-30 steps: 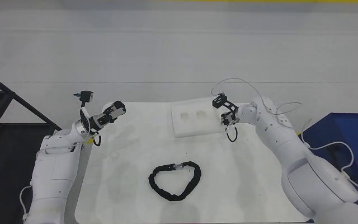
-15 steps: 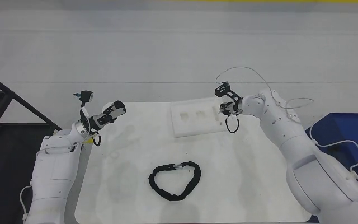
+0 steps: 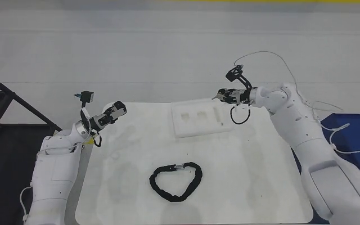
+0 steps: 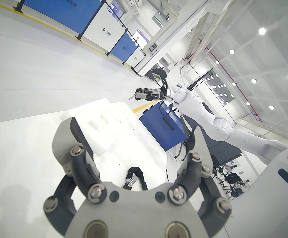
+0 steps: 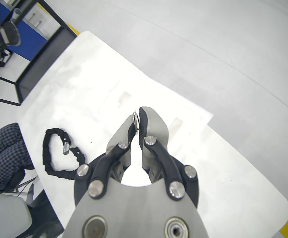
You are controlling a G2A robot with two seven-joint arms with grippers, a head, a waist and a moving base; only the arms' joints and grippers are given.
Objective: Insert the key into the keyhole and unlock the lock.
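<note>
Right claw point(image 5: 137, 114) lifted off foam tray point(image 3: 198, 128), gripping key point(image 5: 135, 122)

I see white rectangular table point(image 3: 253, 185), top faintly smudged. White foam block with rectangular recesses point(image 3: 197, 130) lies flat at table's far edge, toward its right half. Blue metal cabinet with black handle point(image 4: 155, 133) stands on floor beside table's right side. Black metal frame point(image 5: 45, 72) off table's far left corner. Blue partition panels point(image 4: 56, 11) well beyond table.
</note>
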